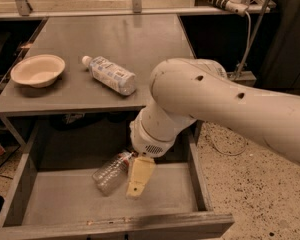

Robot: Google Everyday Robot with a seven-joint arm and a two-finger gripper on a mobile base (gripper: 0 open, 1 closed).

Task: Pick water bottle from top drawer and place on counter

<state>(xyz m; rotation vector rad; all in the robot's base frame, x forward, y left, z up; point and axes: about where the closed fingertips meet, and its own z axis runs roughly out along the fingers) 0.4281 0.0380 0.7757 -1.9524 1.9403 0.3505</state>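
Flanking one water bottle: one claw

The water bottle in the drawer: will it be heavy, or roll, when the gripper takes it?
The water bottle looks see-through and empty, so probably light and easily dented. It lies on its side on the drawer floor, so a nudge may roll it. The gripper hangs close beside it.

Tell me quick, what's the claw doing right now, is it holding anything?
Claw: down in the drawer, beside the clear bottle. It is not holding the bottle. Whether it is open or closed cannot be told.
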